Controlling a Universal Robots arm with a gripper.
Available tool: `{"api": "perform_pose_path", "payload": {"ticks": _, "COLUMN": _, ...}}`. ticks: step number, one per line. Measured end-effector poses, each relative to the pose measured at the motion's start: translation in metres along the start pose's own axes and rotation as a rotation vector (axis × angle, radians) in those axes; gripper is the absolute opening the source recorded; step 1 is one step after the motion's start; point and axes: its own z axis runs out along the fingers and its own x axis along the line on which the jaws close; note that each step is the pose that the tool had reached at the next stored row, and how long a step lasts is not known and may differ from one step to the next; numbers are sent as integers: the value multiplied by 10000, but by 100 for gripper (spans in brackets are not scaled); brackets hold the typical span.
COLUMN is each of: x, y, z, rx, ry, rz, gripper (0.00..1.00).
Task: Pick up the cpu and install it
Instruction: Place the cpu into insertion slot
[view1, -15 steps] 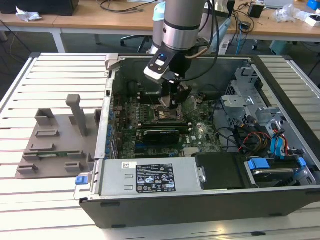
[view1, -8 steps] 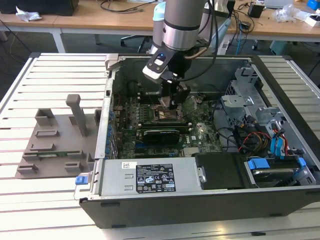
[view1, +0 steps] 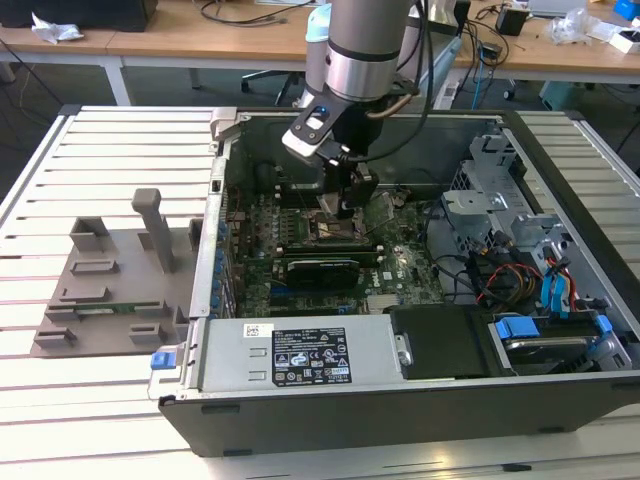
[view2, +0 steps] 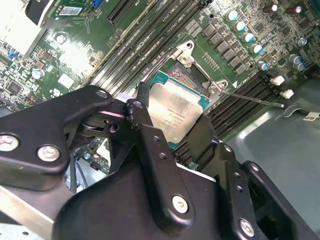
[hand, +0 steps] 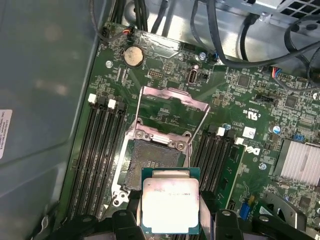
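Slatted white counter carries an open grey computer case, and inside it we see the black claw clamped on the small square silvery cpu, just beside the open dark metal-framed socket on the green motherboard.

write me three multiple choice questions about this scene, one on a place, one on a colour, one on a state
1. Where is the cpu?
A) on the grey fixture plate
B) in the gripper, by the socket
C) on the case floor

2. What colour is the cpu's lid?
A) black
B) gold
C) silvery

3. What state is the socket in?
A) empty, frame lifted
B) frame closed
C) cpu seated

Answers: B, the gripper clamps the cpu in both wrist views; C, the lid is pale bare metal; A, the bare contact bed shows and the frame is tilted up.
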Motion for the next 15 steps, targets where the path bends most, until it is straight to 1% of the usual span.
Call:
{"api": "perform_pose_path", "payload": {"ticks": 6, "x": 0, "y": 0, "z": 3, "rx": 10, "ry": 10, "rz": 395, "gripper": 55}}
{"api": "perform_pose_path", "payload": {"ticks": 10, "x": 0, "y": 0, "z": 5, "rx": 20, "ry": 19, "rz": 772, "gripper": 55}}
{"api": "perform_pose_path", "payload": {"ticks": 13, "x": 0, "y": 0, "z": 8, "rx": 34, "ry": 29, "rz": 1260, "gripper": 55}}
{"api": "perform_pose_path", "payload": {"ticks": 15, "x": 0, "y": 0, "z": 12, "rx": 45, "ry": 39, "rz": 1672, "gripper": 55}}
